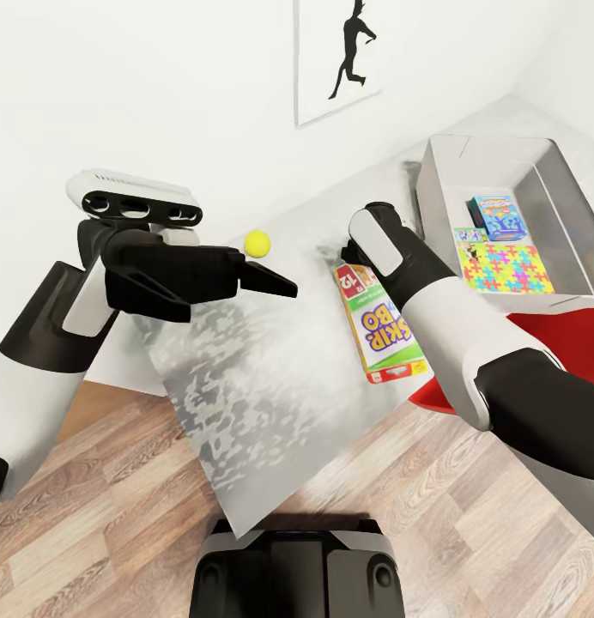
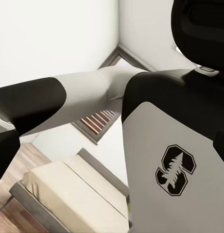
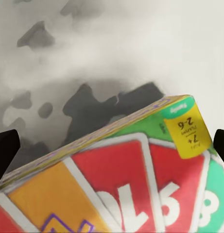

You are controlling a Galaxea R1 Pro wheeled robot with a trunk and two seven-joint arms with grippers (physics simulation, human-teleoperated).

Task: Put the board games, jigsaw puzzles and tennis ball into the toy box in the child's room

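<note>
Hovering my right jaws [image 3: 112, 141] over the far end of the SKIP-BO box [image 1: 380, 324], I see a dark fingertip at each side of the box in the right wrist view, so they stand apart and nothing is clamped yet. The box lies flat on the mottled surface [image 1: 271, 386], just beside the toy box [image 1: 441, 172], with its near end out over the surface's edge above the red chair [image 1: 537, 330]. Inside the toy box already lie a jigsaw puzzle [image 1: 507, 266] and a small blue game box [image 1: 496, 215]. The tennis ball [image 1: 257, 244] sits on the surface near the wall, just beyond my left jaws [image 1: 275, 279], which point back toward my body; whether those are apart I cannot tell.

My worry is the grip: closing on one end of a flat, slick box could let it pivot, or nudge it off the edge toward the chair. Any brush from my left arm could roll the ball away.
</note>
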